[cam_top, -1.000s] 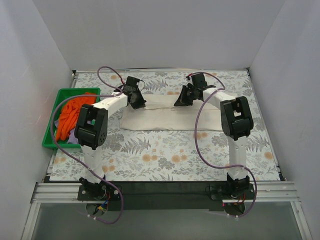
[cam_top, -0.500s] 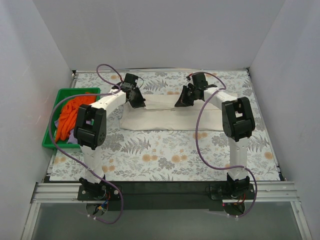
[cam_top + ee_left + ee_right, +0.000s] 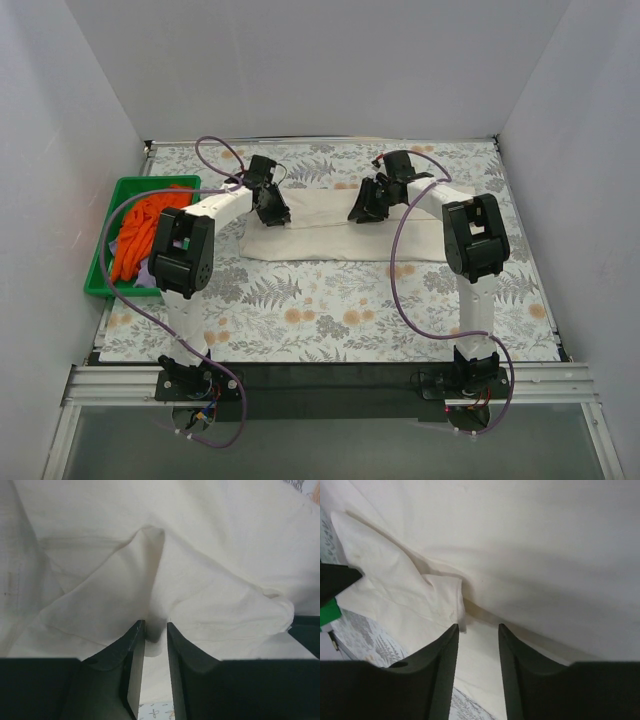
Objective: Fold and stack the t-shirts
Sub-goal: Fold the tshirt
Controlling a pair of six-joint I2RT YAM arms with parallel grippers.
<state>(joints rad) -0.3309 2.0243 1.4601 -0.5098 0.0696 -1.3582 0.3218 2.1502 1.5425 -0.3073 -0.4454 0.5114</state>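
The large cream t-shirt (image 3: pixel 340 238) lies folded into a wide band in the middle of the table. My left gripper (image 3: pixel 272 205) is at its back left part. In the left wrist view its jaws (image 3: pixel 156 625) stand close together, with a raised fold of the cream t-shirt (image 3: pixel 225 555) loose between the tips. My right gripper (image 3: pixel 365 206) is over the back middle of the shirt. In the right wrist view (image 3: pixel 478 626) its jaws stand apart over flat cream cloth (image 3: pixel 545 555), holding nothing. The orange t-shirt (image 3: pixel 145 225) and the lavender one (image 3: pixel 150 270) lie in the tray.
A green plastic tray (image 3: pixel 125 183) stands at the left edge of the table. The table has a grey leaf-print cover (image 3: pixel 330 300). White walls close in the back and both sides. Purple cables loop from both arms.
Both grippers have shifted slightly toward the near side over the shirt's back edge. The shirt's outline is nearly the same.
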